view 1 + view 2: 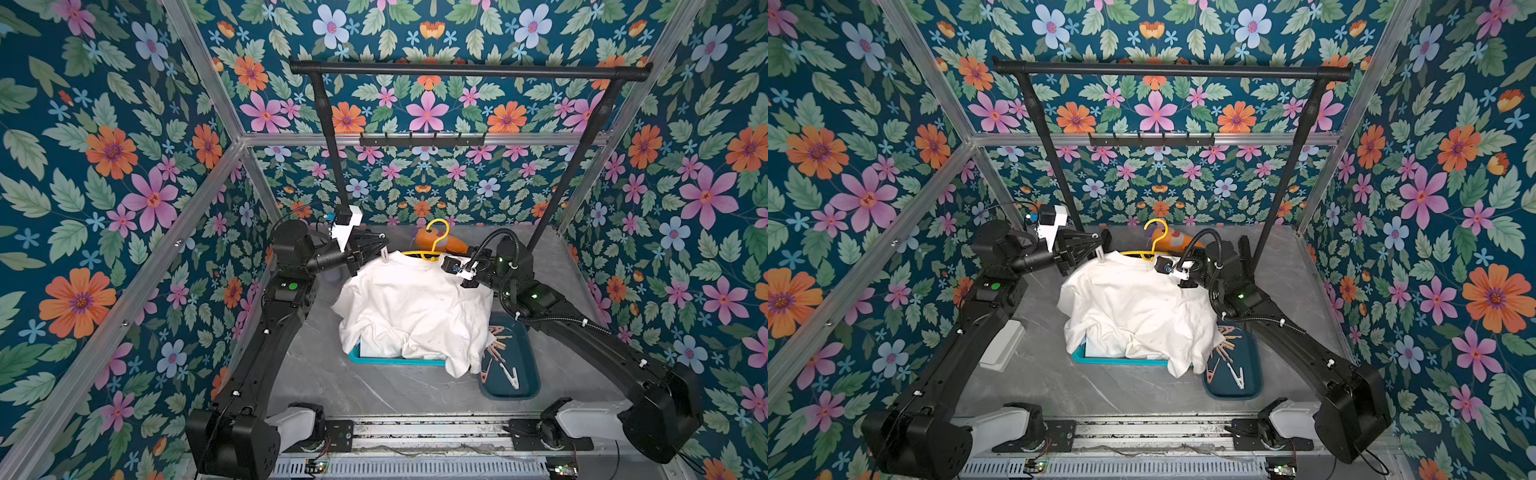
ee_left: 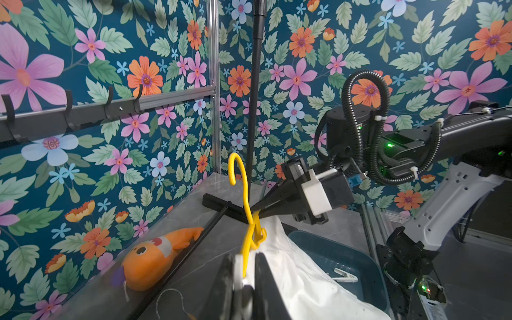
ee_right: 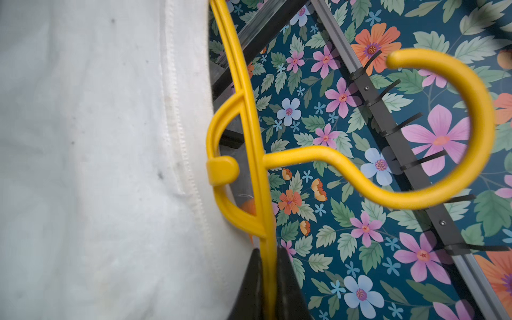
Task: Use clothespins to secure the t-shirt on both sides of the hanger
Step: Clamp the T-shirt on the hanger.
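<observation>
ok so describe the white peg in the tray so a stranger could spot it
Find the white t-shirt heaped mid-table; a dark blue tray sits just beside it, on the robot's right. The white clothespin lies toward the tray's near end, and it is the only white one in there: the other pegs are pink or tan.

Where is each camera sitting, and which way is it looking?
Top views: high at the front, looking down and back at the shirt; left arm and right arm show in both.
Left wrist: on the left arm, looking past the left gripper, shut on a clothespin, toward the hanger and right gripper.
Right wrist: on the right arm, looking past the right gripper, shut on the hanger, toward the hooks.
Shared: both wrist views show hanger and shirt.
</observation>
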### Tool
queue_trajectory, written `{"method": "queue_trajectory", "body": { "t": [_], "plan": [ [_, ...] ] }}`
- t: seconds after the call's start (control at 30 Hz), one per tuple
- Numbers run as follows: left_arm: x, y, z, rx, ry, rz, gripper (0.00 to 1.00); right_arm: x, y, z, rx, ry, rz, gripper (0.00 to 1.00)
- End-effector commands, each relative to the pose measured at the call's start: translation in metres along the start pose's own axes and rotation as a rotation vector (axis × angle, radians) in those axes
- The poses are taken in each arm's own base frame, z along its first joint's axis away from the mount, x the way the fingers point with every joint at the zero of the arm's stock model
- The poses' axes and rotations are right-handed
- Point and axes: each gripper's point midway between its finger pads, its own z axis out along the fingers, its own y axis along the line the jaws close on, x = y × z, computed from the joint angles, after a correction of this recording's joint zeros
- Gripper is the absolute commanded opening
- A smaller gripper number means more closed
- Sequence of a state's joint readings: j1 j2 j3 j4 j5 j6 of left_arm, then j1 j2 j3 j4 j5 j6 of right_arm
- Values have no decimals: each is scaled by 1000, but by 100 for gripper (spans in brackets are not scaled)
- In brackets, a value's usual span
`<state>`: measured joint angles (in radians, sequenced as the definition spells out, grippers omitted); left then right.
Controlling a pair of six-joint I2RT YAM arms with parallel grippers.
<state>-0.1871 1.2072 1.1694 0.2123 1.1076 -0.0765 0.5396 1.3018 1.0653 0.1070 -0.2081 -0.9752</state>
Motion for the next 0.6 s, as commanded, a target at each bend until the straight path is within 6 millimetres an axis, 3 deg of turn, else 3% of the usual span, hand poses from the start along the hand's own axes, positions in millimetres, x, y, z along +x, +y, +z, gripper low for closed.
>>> {"method": "queue_trajectory", "body": {
  "t": [0.0,0.57],
  "plan": [
    [-18,-8,-1,52,-39,47,0,-12,-10,0,34,-47,-23,0],
    [0,3,-7,24,15,47,0,-26,-23,-17,116,-108,-2,0]
  ]
}}
